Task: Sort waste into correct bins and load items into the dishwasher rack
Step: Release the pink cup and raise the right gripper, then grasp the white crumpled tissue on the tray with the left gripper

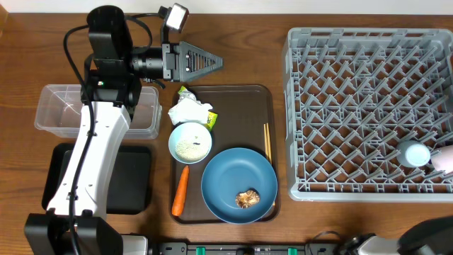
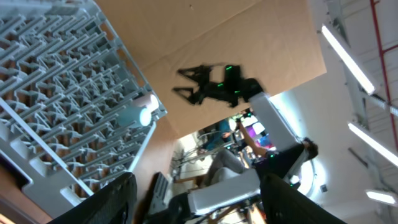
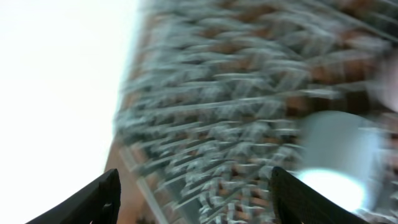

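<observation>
near the far edge of the table (image 1: pixel 269 14), left of its middle, the left claw (image 1: pixel 218 62) is hovering with its long axis lying level and pointing toward the right edge. it is turned on its side. in its own wrist view the two fingers (image 2: pixel 115 196) are standing wide apart with nothing between them, so it is released and empty.

the crumpled white paper with a green-yellow wrapper (image 1: pixel 190 110) is lying just toward the near edge from the fingertips and a little toward the left edge. it is sitting in the far-left corner of the dark brown rectangular serving tray (image 1: pixel 269 95). the paper looks like the likely next pick, and the left arm is by far the nearer one. the claw would be needing to tip downward and come toward the near edge to straddle it.

the clear plastic rectangular tub (image 1: pixel 53 113) is sitting by the left edge. the shallow black rectangular tray (image 1: pixel 134 180) is lying just nearer than it, partly under the arm.

the right claw (image 3: pixel 193 196) is showing in a blurred wrist view over the large grey plastic dishwasher rack (image 1: pixel 289 113). its fingers are appearing apart and empty, so it is released. the light-blue cup (image 1: pixel 413 153) and the pinkish-white cup (image 1: pixel 444 159) are resting in the rack's near-right corner.
</observation>
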Motion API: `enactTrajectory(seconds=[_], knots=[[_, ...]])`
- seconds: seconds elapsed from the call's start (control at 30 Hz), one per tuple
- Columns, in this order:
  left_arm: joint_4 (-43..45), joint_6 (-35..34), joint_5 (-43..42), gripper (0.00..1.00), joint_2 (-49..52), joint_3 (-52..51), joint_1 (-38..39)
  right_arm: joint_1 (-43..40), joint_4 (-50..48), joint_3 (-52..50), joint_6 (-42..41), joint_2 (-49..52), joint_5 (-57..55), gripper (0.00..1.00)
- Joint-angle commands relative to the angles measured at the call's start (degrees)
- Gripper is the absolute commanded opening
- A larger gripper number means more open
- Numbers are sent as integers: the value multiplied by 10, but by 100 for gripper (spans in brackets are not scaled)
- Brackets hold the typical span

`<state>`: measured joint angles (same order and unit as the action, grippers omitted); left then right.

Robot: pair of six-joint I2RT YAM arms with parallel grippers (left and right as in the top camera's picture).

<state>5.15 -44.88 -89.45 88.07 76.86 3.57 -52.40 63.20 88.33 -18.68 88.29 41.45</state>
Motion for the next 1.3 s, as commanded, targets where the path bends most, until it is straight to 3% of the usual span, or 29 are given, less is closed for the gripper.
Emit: enactTrajectory(seconds=[0.0, 0.2, 0.4, 0.53, 0.7, 0.87, 1.03, 1.27], knots=[[14, 24, 10, 65, -15, -4, 0, 75, 7, 47, 61, -85, 59, 72], [14, 25, 66, 62, -31, -4, 0, 250, 18, 55, 67, -178, -71, 80], [-16, 29, 153, 58, -32, -4, 0, 388, 69, 55, 68, -197, -158, 83], [-78, 59, 304, 58, -32, -4, 1, 448, 78, 50, 68, -185, -173, 83], [-256, 187, 489, 58, -32, -4, 29, 502, 92, 50, 75, -158, -192, 83], [-417, 305, 761, 59, -32, -4, 101, 571, 106, 50, 89, -120, -239, 85], [-507, 333, 976, 59, -14, -5, 148, 616, 107, 50, 88, -79, -252, 85], [-518, 332, 982, 59, 62, -5, 126, 623, 114, 50, 56, -47, -290, 85]])
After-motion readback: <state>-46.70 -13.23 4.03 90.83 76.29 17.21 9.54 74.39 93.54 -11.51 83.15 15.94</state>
